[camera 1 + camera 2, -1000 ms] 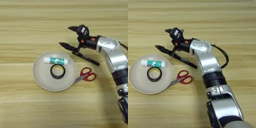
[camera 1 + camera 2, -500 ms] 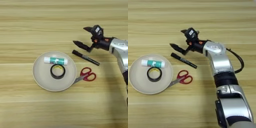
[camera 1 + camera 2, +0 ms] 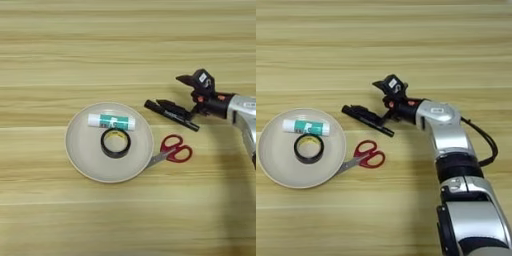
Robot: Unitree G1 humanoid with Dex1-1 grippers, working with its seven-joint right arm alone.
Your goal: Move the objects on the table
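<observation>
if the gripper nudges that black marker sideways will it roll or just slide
The marker looks slim and round, lying flat on the bare table, so it would probably roll if pushed across its length. It looks stiff and light, so it should shift easily. The open gripper sits by its right end, so it may pivot instead.

A robot test bench, by the look of it, more lab than home. A silver jointed arm (image 3: 448, 135) with a trailing black cable reaches over a bare wooden surface (image 3: 100, 45). On and around a cream plate (image 3: 80, 155) sit staged stationery: a glue stick (image 3: 111, 121), a tape roll (image 3: 116, 143), red scissors (image 3: 172, 150) and a black marker (image 3: 171, 115).
</observation>
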